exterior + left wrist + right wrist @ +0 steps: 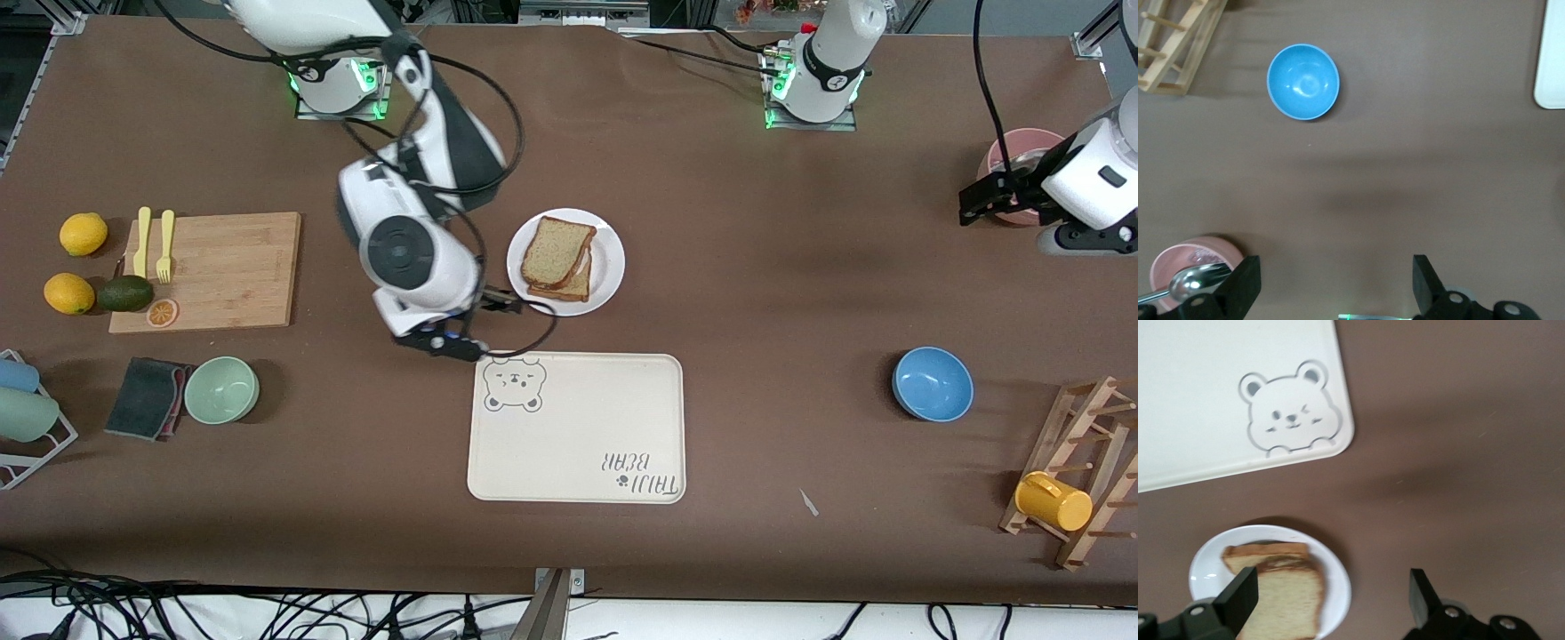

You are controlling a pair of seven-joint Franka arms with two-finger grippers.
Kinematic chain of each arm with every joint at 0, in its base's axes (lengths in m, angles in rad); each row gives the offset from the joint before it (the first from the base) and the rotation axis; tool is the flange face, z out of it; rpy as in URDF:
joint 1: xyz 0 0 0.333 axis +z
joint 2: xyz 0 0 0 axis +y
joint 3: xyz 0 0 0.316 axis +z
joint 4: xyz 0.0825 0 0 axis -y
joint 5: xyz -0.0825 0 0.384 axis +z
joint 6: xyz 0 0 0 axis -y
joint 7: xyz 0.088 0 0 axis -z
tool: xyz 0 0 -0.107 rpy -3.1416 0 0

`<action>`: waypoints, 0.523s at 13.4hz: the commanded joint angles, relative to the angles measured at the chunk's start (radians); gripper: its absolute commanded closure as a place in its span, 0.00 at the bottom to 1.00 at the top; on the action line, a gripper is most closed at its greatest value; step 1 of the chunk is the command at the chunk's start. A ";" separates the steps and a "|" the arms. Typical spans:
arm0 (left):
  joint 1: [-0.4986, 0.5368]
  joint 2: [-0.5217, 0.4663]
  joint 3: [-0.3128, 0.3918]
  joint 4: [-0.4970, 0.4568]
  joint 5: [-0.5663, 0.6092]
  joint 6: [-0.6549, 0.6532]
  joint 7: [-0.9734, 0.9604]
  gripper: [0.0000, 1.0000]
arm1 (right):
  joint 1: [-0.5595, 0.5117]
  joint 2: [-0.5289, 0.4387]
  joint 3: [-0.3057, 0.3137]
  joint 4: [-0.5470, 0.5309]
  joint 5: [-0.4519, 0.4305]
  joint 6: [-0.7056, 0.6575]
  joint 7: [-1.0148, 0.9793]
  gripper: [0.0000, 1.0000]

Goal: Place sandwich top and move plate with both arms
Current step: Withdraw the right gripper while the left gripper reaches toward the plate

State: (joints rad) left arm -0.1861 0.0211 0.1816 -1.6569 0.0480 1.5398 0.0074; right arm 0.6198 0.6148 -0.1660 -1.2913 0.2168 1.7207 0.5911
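Sandwich top (557, 250), speckled light brown with darker crust, lying askew on a lower slice on the round white plate (607, 267), just beyond the bear corner of the cream tray (578, 427) toward the robots' bases. Right gripper (1333, 593) moving above bare brown table beside the plate, fingers wide apart, holding nothing. Left gripper (1337, 280) waiting near the left arm's end of the table, fingers spread, empty. In the left wrist view: metal spoon (1195, 281) in a pink bowl (1178, 261); glossy blue bowl (1303, 81) nearby.
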 commanded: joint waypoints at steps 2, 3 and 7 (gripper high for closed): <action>-0.004 0.042 0.004 -0.020 -0.091 0.068 0.008 0.00 | -0.105 -0.068 -0.075 -0.002 0.047 -0.169 -0.314 0.00; -0.006 0.046 0.001 -0.040 -0.096 0.103 0.008 0.00 | -0.151 -0.093 -0.073 0.007 0.047 -0.203 -0.370 0.00; -0.019 0.062 -0.016 -0.168 -0.167 0.264 0.009 0.00 | -0.228 -0.200 -0.087 0.014 0.018 -0.300 -0.491 0.00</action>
State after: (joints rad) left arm -0.1937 0.0898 0.1714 -1.7548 -0.0773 1.7287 0.0074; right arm 0.4044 0.4833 -0.2582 -1.2659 0.2407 1.4542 0.1378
